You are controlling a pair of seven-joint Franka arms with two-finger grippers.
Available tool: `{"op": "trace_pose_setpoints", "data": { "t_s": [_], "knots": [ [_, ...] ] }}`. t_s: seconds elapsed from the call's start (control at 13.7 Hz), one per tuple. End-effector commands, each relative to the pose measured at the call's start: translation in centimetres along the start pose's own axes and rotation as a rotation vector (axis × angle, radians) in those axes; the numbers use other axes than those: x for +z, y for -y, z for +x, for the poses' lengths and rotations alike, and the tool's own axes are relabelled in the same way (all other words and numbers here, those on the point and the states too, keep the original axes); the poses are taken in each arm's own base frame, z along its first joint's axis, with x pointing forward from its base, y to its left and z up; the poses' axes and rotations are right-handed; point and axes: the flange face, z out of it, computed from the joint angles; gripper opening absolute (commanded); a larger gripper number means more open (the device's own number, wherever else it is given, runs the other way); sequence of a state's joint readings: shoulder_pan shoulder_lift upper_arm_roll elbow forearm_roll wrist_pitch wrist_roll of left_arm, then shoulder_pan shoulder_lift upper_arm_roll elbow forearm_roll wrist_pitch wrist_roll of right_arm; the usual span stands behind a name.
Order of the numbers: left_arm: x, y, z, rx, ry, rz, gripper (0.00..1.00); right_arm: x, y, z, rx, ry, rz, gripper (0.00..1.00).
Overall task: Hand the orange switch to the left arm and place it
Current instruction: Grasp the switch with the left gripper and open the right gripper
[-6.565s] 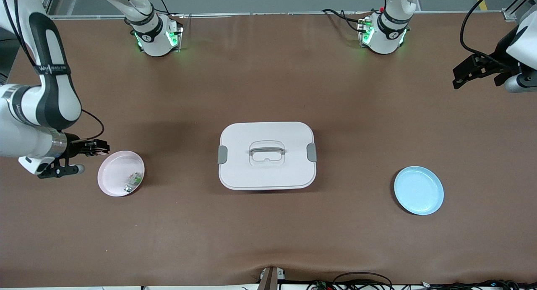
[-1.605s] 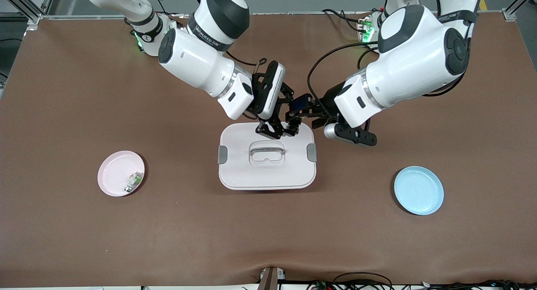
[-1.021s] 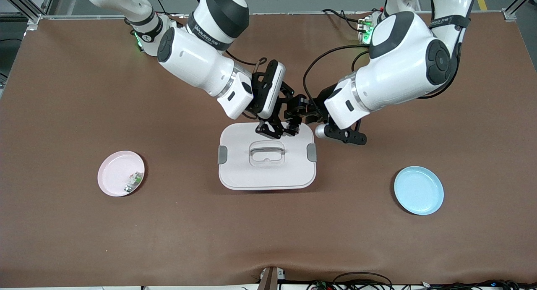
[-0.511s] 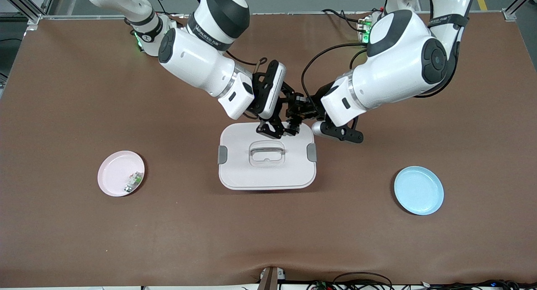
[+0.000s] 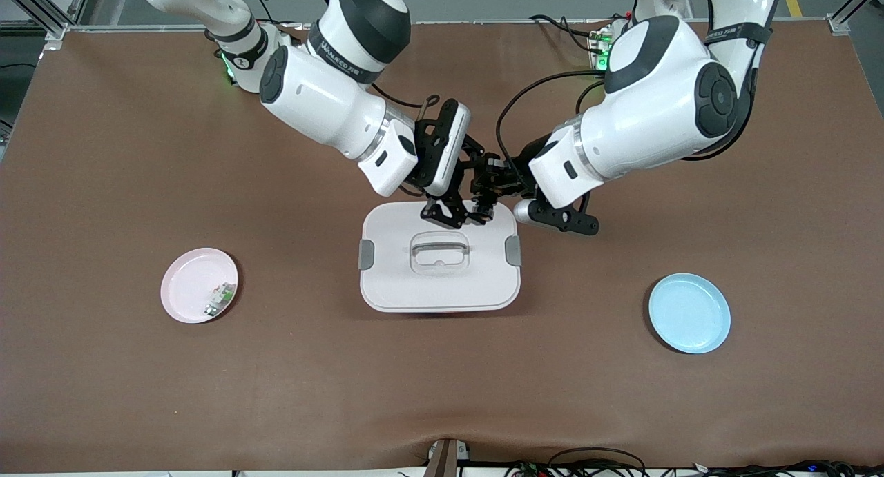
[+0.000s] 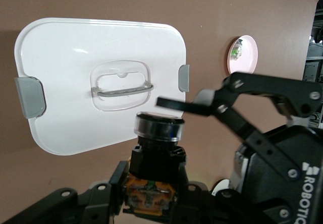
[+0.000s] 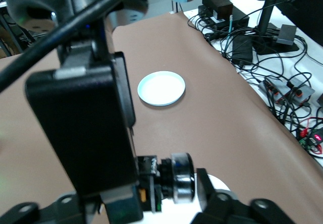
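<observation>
The orange switch (image 6: 159, 128), a black stub with a silver-ringed head and an orange base, hangs in the air over the edge of the white lidded box (image 5: 439, 284) nearest the arms' bases. My left gripper (image 5: 485, 195) is shut on its orange base, seen in the left wrist view (image 6: 151, 186). My right gripper (image 5: 461, 215) is opening to let the switch (image 7: 180, 183) go, one finger close to the head; it shows in the right wrist view (image 7: 161, 196). In the front view the switch is hidden among the fingers.
A pink plate (image 5: 190, 284) with a small white-and-green component (image 5: 219, 297) lies toward the right arm's end. A blue plate (image 5: 689, 313) lies toward the left arm's end. Cables and devices (image 7: 262, 37) crowd the table's edge past the blue plate.
The right arm carried the switch from the pink plate to above the box. The left gripper came in from its end and closed on the switch's base. Little has moved in the last half second.
</observation>
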State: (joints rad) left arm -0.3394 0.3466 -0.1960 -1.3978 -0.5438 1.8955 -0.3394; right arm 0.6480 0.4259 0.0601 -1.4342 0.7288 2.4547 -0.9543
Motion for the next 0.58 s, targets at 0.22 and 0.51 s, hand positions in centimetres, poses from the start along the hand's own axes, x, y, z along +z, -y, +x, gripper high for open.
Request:
{"op": "trace_pose_setpoints", "data": {
  "t_s": [0.22, 0.51],
  "knots": [
    [-0.7, 0.8, 0.1, -0.022, -0.005, 0.013, 0.0, -0.7, -0.3, 0.6, 0.014, -0.017, -0.007, 1.0],
    [-2.2, 6.0, 2.1, -0.097, -0.011, 0.134, 0.0, 0.2, -1.1, -1.9, 0.04, 0.034, 0.004, 1.0]
  ]
}}
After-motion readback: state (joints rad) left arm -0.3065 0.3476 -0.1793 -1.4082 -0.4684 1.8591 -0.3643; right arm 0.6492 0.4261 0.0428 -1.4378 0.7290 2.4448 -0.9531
